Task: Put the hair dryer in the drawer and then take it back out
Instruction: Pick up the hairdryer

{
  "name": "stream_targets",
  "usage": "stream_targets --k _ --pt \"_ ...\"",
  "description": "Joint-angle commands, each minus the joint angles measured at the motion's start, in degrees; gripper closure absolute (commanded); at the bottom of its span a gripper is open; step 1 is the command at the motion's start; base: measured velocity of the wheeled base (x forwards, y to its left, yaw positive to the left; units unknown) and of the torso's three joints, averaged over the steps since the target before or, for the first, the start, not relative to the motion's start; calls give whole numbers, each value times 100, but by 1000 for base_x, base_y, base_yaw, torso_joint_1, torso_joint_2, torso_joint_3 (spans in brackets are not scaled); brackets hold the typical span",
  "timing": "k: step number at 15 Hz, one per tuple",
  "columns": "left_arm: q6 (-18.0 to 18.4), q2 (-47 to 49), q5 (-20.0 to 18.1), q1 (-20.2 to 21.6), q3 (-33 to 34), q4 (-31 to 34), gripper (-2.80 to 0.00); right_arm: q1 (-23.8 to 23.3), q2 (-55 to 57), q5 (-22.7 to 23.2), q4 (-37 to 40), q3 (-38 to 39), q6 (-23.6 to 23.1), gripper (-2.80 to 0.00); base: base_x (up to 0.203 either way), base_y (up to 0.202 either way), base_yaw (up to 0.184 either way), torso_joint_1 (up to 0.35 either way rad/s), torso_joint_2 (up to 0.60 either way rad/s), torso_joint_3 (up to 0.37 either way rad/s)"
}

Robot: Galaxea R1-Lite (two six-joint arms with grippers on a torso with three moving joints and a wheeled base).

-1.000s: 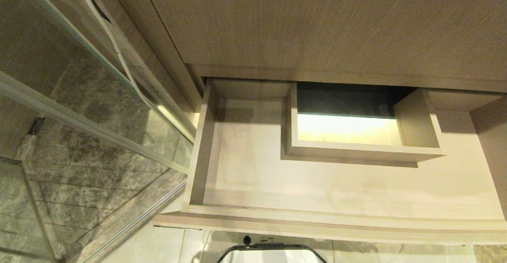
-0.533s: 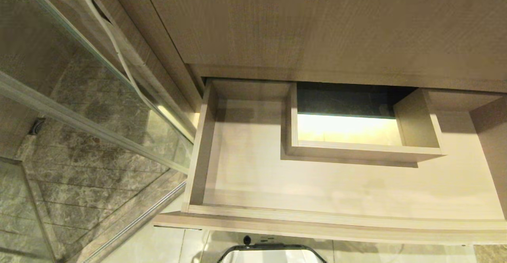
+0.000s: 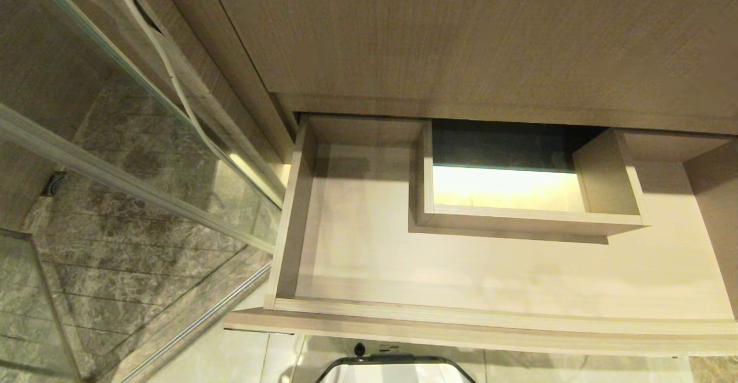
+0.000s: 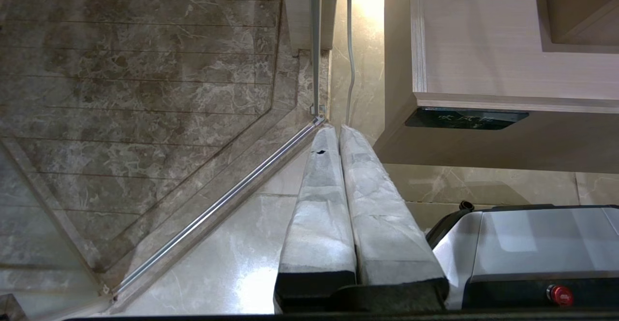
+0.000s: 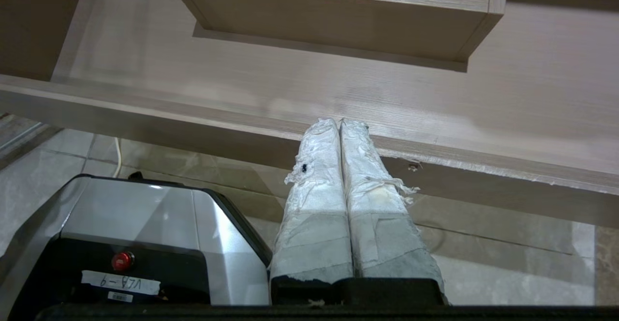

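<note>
The drawer stands pulled open, a wide shallow light wood tray with nothing lying in it. A walled rectangular cut-out sits at its back middle. The hair dryer is out of view. My left gripper hangs shut and empty over the floor, to the left of the drawer's front corner. My right gripper is shut and empty too, its tips level with the drawer's front edge and just before it. Neither arm shows in the head view.
A glass shower partition with a metal floor rail runs along the left. A pale cord hangs down beside the cabinet side. The vanity's wood front rises above the drawer. My silver and black base sits under the drawer front.
</note>
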Motion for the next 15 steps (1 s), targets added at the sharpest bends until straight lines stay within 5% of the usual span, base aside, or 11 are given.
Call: stream_targets --k 1,15 --pt "-2 -2 0 1 1 -1 0 14 -218 21 19 35 -40 0 0 0 0 0 0 0" --pt "-2 -2 0 1 9 -1 0 14 -218 49 70 44 -162 0 0 0 0 0 0 0"
